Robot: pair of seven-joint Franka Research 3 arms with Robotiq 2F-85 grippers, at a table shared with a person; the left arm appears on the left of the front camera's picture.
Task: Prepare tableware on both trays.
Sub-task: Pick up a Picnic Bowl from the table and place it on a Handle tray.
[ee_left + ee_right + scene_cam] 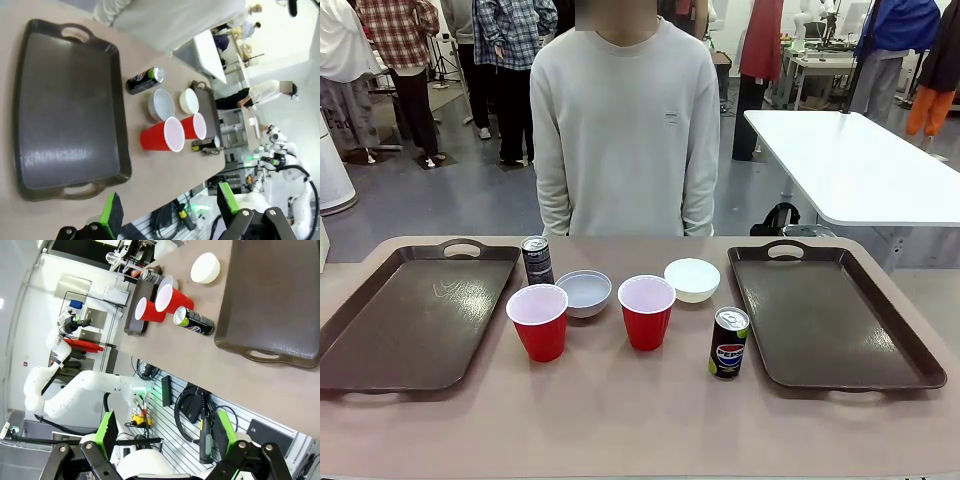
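- Tan tabletop in a busy lab, a person in a pale sweater at its far edge: six pieces of tableware stood clustered between two dark brown trays, none on either.
- The left gripper hovered off the near edge, green-padded fingers spread wide and empty. The left tray lay bare straight ahead of them, its long side running away from the fingers.
- The right gripper was likewise parted, holding nothing, with the right tray ahead and off to one side.
- The Pepsi can stood upright just beside the right tray's inner rim, the piece nearest the right fingers. Its vertical axis suggested a side-on grasp.
- The other can stood by the left tray's far inner corner, beyond the left cup from the left fingers.
- Both cups, the right cup included, were glossy red plastic, tapered, white inside.
- The left bowl and right bowl were small, smooth and round, the left light grey-blue, the right white.
- The cans were slim dark cylinders, the trays scuffed, rimmed and handle-cut.
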